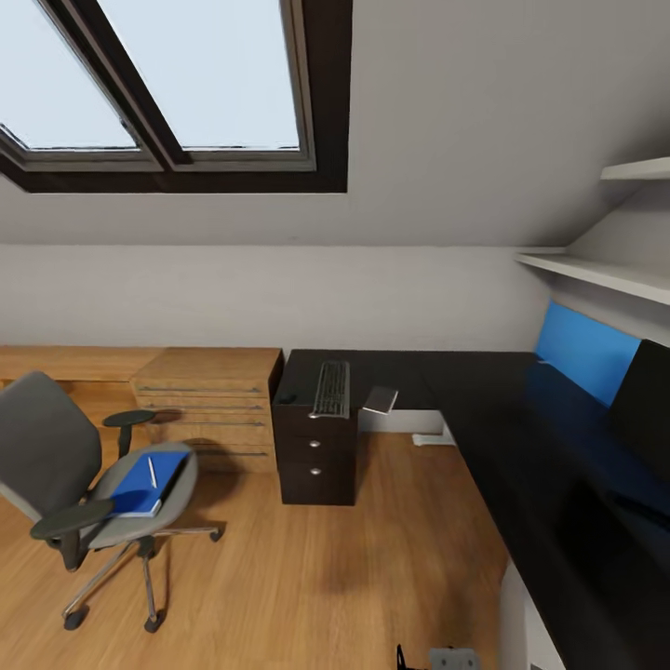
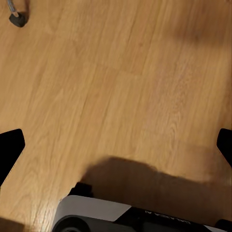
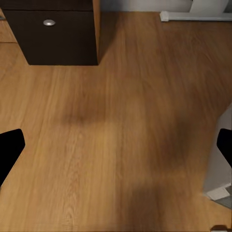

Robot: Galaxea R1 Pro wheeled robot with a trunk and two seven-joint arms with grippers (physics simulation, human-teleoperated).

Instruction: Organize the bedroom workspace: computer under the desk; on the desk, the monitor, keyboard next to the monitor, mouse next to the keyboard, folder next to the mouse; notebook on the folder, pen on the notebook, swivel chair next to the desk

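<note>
The grey swivel chair [image 1: 56, 465] stands on the wood floor at the left, apart from the desk. On its seat lies a blue folder [image 1: 140, 486] with a white pen [image 1: 152, 472] on top. The dark L-shaped desk [image 1: 484, 409] runs along the right. A keyboard [image 1: 330, 388] lies at its far left end, with a small dark mouse [image 1: 287, 398] beside it and a grey notebook [image 1: 381, 400] at the desk's edge. The dark monitor [image 1: 644, 400] stands on the desk at the right. My left gripper [image 2: 116, 150] and right gripper [image 3: 116, 150] hang open over bare floor.
A dark drawer unit [image 1: 316, 456] sits under the desk's left end, also in the right wrist view [image 3: 53, 36]. A wooden dresser [image 1: 209, 409] stands beside it. A white box [image 3: 220, 164] sits low under the desk near me. Shelves [image 1: 605, 270] overhang the desk.
</note>
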